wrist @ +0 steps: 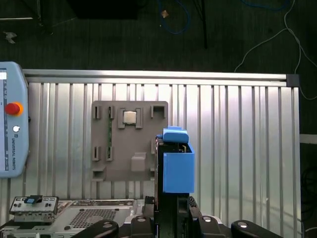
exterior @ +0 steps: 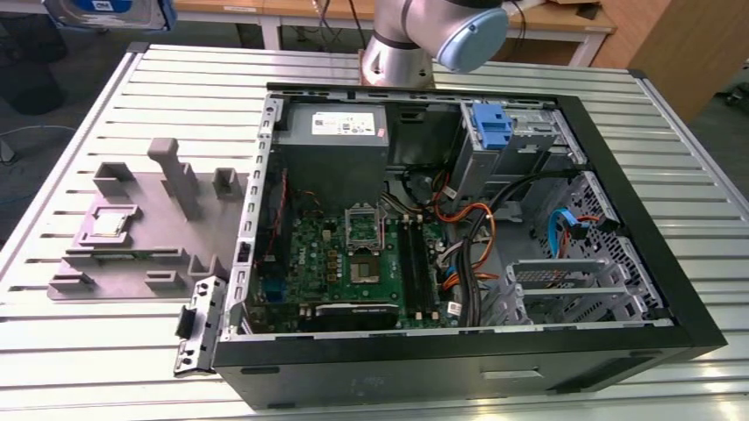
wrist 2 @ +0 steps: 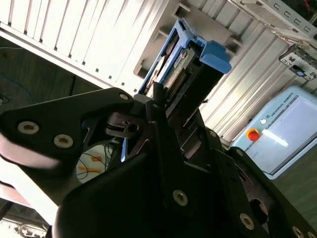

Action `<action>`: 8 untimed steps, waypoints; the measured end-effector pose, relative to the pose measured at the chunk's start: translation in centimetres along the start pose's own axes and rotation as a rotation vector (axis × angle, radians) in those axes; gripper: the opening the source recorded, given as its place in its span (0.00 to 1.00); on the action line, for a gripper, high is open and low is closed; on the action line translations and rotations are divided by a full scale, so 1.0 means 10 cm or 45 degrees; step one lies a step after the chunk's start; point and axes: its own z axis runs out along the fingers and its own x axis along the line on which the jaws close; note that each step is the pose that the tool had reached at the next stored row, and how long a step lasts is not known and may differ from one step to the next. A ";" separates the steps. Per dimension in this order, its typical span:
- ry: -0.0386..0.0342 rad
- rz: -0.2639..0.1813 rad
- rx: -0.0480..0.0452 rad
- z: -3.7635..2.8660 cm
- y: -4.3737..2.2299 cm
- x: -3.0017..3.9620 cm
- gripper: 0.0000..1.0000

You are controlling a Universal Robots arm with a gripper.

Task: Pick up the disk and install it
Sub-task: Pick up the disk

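Blue-framed, the disk is clamped in the closed hand, held above the counter. Pickup looks done. Installing remains, into the open computer case at three o'clock from the grey tray.

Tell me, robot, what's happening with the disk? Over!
Gripper shut on the disk. Disk up over the table, near the grey tray. Computer case open, disk not in yet.

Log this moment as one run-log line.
claw: shut on disk | disk: held over table near grey fixture | install: not done
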 end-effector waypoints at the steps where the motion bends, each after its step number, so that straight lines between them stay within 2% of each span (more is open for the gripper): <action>1: 0.0000 0.000 0.000 -0.001 -0.038 0.000 0.35; 8: 0.0000 0.000 0.000 -0.003 -0.347 -0.003 0.35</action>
